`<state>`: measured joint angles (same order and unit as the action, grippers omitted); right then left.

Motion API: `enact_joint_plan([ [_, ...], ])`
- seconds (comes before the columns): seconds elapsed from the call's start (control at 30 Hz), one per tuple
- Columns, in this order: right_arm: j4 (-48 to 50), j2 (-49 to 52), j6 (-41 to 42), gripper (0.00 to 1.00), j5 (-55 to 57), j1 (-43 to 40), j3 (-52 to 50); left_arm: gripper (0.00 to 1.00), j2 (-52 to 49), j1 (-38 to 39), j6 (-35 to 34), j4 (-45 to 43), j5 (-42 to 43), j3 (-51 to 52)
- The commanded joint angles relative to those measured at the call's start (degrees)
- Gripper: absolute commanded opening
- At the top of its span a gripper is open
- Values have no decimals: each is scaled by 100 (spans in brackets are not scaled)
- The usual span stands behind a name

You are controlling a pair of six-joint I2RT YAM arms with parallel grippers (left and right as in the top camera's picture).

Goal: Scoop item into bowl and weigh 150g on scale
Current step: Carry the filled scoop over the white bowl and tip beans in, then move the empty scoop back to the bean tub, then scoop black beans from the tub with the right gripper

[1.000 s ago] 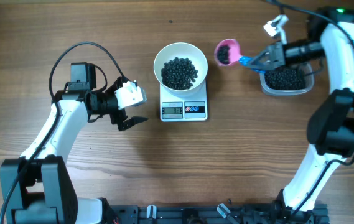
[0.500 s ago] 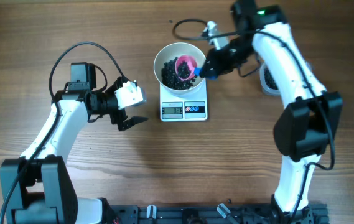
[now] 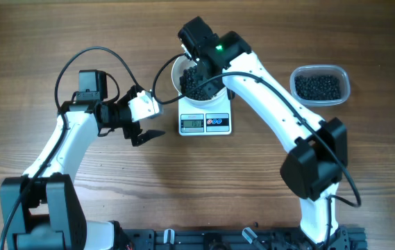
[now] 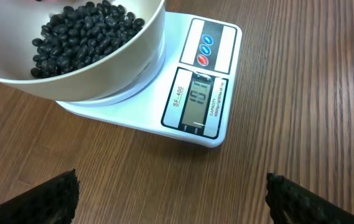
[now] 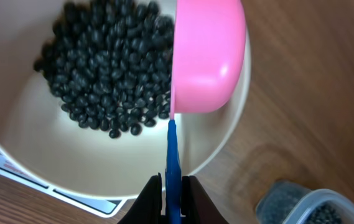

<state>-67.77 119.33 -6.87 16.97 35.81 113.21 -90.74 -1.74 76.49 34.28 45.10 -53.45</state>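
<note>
The white bowl stands on the white scale with a heap of black beans, the item, inside. My right gripper is shut on the blue handle of a pink scoop. The scoop hangs over the bowl's right side, turned so its pink outside faces the camera. In the overhead view the right wrist covers the scoop. My left gripper stands open just left of the scale, nothing between its fingertips. The scale's display is lit.
A clear plastic tub with more black beans sits at the back right, apart from the scale. Bare wooden table lies in front of the scale. The left arm's black cable loops above its wrist.
The right arm has swung left from the tub to over the bowl, carrying the pink scoop, which is now turned over. The left arm has not moved.
</note>
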Motion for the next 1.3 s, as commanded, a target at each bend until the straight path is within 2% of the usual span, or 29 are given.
enact_joint_plan([
  [0.0,186,-649,-68,4,-96,0,133,100,116,-31,109,-2,131,20],
  [0.23,192,-844,-214,4,-96,-4,133,100,116,-31,109,-2,133,20],
  [0.33,186,-848,-190,4,-850,-125,133,100,116,-31,109,-4,133,20],
  [0.37,168,-907,-22,4,-1486,-404,133,100,116,-31,107,-4,133,20],
  [0.53,-66,-1541,87,4,-2603,-1786,133,100,116,-31,109,-2,131,20],
  [0.7,-1342,-1746,-361,4,-2448,-3654,111,100,116,-31,109,-4,133,20],
  [0.77,-1488,-1742,-520,4,-2168,-4352,-162,100,116,-31,109,-2,133,20],
  [0.83,-1460,-1742,-538,4,-1985,-4669,-540,100,116,-31,109,-2,133,20],
  [1.0,-680,-1742,-579,4,-1480,-4780,-1961,100,116,-31,109,-2,131,20],
  [1.17,166,-1696,-686,4,-1388,-4778,-2686,100,116,-31,109,-2,133,20],
  [1.27,278,-1449,-973,4,-1244,-4776,-2855,100,116,-31,109,-2,133,20],
])
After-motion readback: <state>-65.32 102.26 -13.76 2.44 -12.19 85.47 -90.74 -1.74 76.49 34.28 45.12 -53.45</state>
